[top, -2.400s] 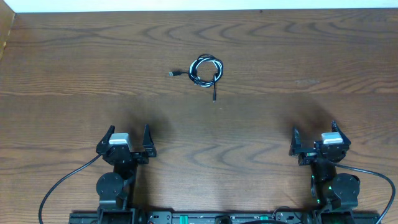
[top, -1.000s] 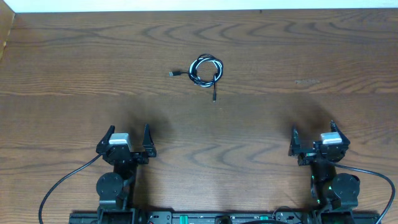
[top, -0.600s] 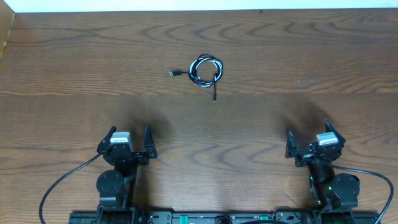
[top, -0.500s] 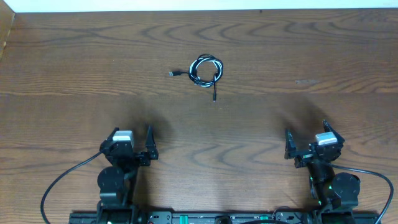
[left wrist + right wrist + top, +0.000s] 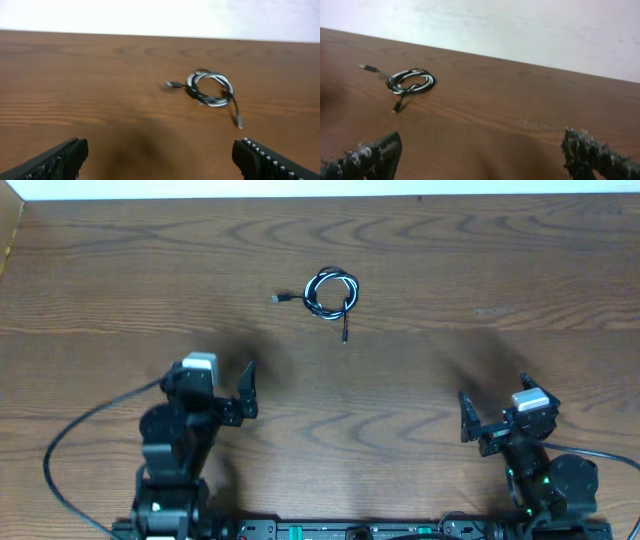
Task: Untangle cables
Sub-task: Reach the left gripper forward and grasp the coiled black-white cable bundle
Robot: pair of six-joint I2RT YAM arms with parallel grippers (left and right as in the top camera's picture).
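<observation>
Left jaws are spread wide with nothing between them, ridged dark fingertips (image 5: 55, 156) sitting at the bottom corners of my wrist view. Right jaws are the same: gaping, empty, rough-edged fingertips (image 5: 372, 152) framing bare wood.

Out ahead, well apart from both, lie the cables (image 5: 331, 293). They're forward and right of the left jaws, forward and well left of the right jaws. One is black, one white, wound together into a single small flat coil, thin and limp-looking. One plug end (image 5: 277, 299) pokes out on the left jaws' side. A second plug end (image 5: 344, 339) trails back toward me on a short straight tail. The bench (image 5: 480, 260) is dark, smooth, flat wood grain.

Here are the risks as I judge them. Strands this thin lie flush on the bench, so closing down could scrape wood and miss. If I pinch both colours at once, a pull tightens the tangle instead of freeing it. And the coil looks light, so if only one side holds it, it will probably just slide along.
</observation>
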